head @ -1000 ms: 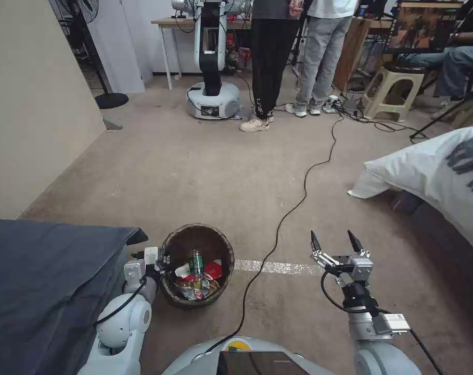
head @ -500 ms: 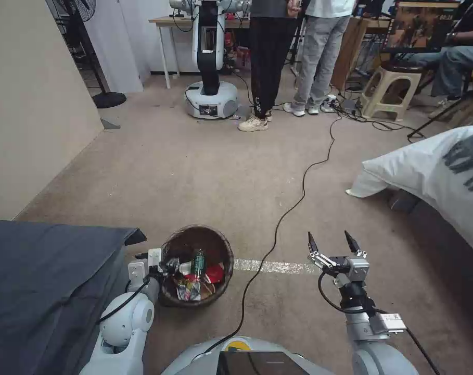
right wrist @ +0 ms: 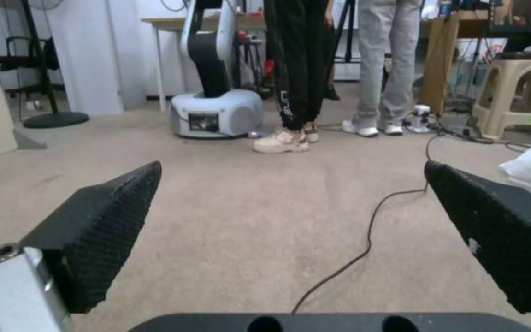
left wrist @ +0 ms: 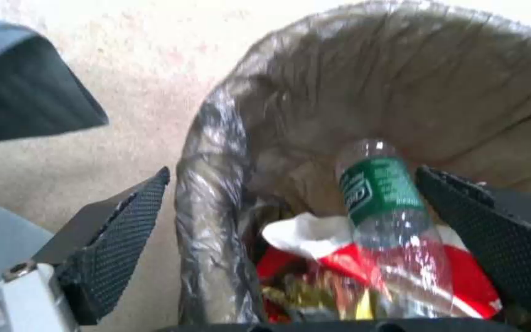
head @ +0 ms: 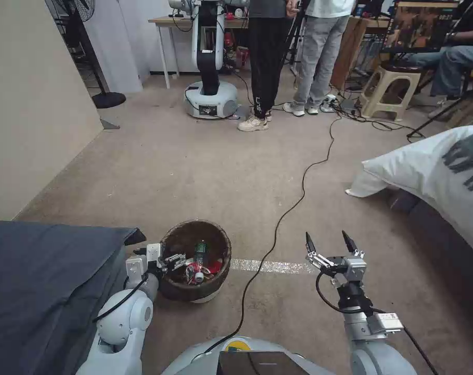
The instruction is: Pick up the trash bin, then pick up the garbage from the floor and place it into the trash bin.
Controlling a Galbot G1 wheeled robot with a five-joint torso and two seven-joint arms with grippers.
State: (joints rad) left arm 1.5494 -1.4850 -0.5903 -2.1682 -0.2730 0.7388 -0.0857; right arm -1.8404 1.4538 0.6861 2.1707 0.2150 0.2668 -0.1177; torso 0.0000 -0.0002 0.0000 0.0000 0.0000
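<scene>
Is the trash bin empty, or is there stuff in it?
There is stuff in it. Inside the trash bin lie a green-labelled bottle, red wrappers and a white tissue wad.

I'm seeing the left gripper [head: 169,260] partly covering the left rim of the trash bin [head: 215,240]; whether its fingers are touching the bag is unclear. The left wrist view is blurring, its lower edge cutting off the bottle [left wrist: 388,216] and the wrappers [left wrist: 315,281] under it. The bed [head: 444,177] is running off the head view's right edge.
</scene>
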